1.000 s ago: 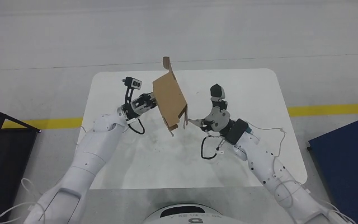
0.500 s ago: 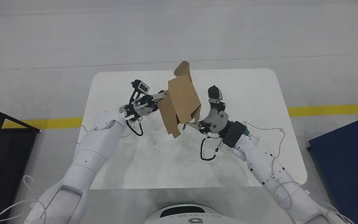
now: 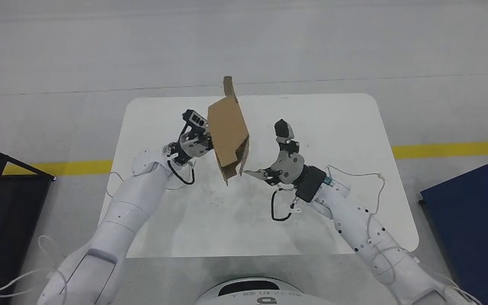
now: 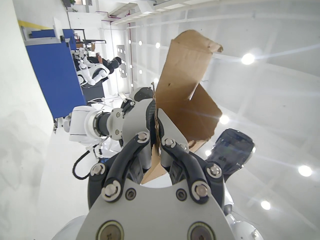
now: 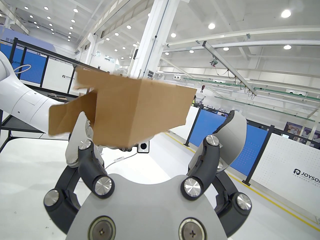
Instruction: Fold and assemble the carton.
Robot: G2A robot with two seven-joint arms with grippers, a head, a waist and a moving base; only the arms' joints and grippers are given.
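In the top view my carton (image 3: 229,130) sits above the tabletop (image 3: 343,130), upper centre of frame, with my left end effector (image 3: 206,142) on its left edge and my right end effector (image 3: 268,152) just to its right.

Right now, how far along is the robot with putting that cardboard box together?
Early to midway, I'd say. Done: the carton is lifted off the table and partly opened into a box-like sleeve. In hand: the left gripper pinches one edge of it, while the right gripper is open beside it. Left: the end flaps stick out unfolded, so closing and tucking them remains.
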